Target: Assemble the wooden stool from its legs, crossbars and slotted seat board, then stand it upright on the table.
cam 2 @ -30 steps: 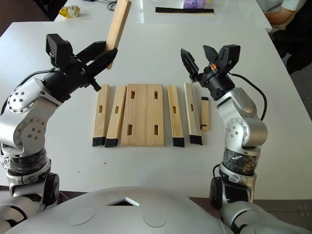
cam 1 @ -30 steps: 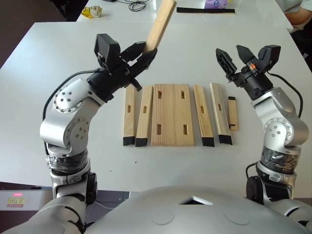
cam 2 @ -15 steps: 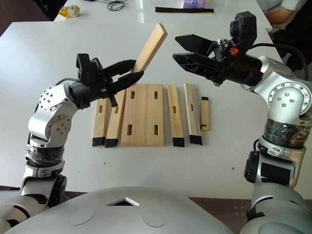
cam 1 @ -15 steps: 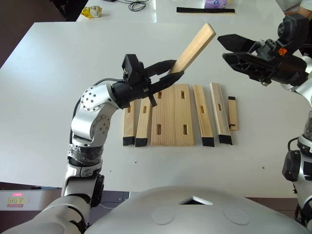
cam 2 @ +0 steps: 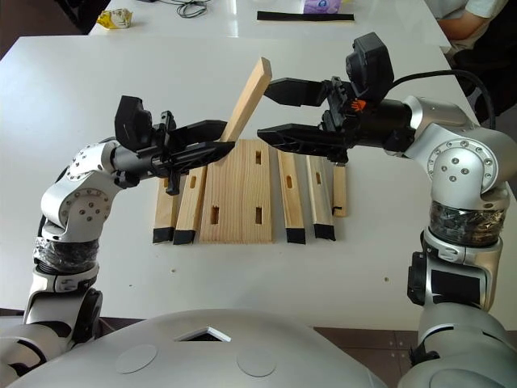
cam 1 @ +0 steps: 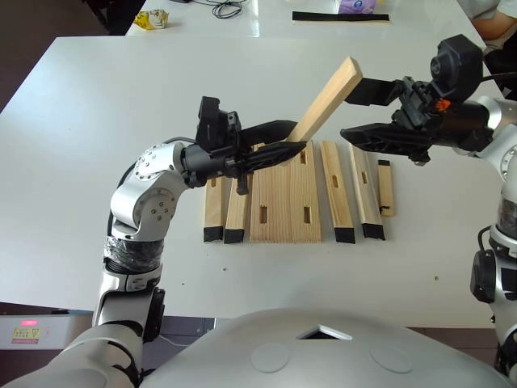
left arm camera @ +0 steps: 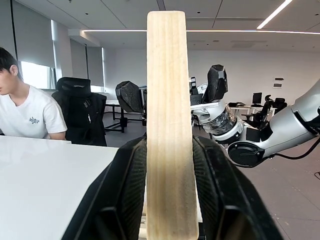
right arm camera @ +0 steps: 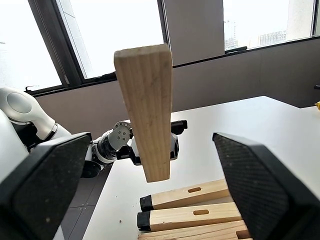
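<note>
My left gripper [cam 1: 284, 142] is shut on the lower end of a wooden crossbar [cam 1: 327, 101] that tilts up and to the right above the slotted seat board [cam 1: 283, 190]. The crossbar [left arm camera: 170, 100] stands between the left fingers [left arm camera: 130, 185] in the left wrist view. My right gripper [cam 2: 262, 110] is open, one finger above the other, and its tips are at the crossbar's upper end without closing on it. In the right wrist view the crossbar [right arm camera: 147, 110] hangs between the two dark fingers [right arm camera: 45, 190]. The board lies flat on the white table [cam 1: 97, 121].
Two legs [cam 1: 226, 194] lie left of the board, and two more [cam 1: 349, 190] lie right of it. A short crossbar [cam 1: 386, 186] lies at the far right. A yellow packet [cam 1: 152, 18] and a black strip [cam 1: 339, 16] sit on the table behind.
The left arm swung the held crossbar from the left toward the centre and tilted it right. The right gripper came in from the right and turned, so its open fingers now bracket the crossbar's top.
</note>
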`<action>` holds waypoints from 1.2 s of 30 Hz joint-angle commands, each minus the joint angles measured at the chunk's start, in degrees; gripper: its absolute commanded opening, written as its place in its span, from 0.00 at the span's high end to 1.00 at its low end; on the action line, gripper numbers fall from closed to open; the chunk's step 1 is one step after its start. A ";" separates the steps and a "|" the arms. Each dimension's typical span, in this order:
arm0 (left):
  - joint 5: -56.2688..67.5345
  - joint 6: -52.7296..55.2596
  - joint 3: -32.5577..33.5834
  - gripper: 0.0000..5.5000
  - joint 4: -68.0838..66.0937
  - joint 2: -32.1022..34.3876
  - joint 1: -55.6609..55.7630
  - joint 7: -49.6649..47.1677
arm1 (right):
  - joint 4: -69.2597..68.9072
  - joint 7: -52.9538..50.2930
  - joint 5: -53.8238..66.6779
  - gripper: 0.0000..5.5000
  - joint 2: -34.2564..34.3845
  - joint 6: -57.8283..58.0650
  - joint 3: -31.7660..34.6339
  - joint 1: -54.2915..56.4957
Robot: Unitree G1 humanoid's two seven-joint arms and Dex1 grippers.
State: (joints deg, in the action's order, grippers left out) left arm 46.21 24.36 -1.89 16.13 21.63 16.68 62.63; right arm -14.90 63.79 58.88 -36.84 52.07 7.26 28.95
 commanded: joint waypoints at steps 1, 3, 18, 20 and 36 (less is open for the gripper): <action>-0.72 -0.65 -0.84 0.76 0.30 -0.45 0.46 0.19 | -0.60 -3.09 5.36 0.19 2.34 2.29 1.02 3.14; -1.53 -1.11 -1.69 0.76 0.58 -0.65 0.17 0.31 | -1.10 -4.45 6.56 0.19 2.99 2.65 0.79 3.62; -2.91 -1.44 -2.06 0.76 1.07 -0.94 0.62 -1.24 | -4.94 -5.47 4.16 0.22 2.21 1.65 -3.65 0.32; -2.77 -1.35 -1.62 0.76 1.23 -0.67 0.37 -1.43 | -5.70 -4.99 2.86 0.26 1.93 0.95 -4.55 -0.38; -4.43 -2.18 -2.49 0.76 0.79 0.60 -0.98 0.05 | -5.32 -5.01 2.26 0.69 1.70 0.15 -4.19 0.96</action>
State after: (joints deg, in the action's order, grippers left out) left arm 43.37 22.45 -4.58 17.49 21.09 16.27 63.23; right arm -19.51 58.05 60.56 -34.32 52.12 2.55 28.57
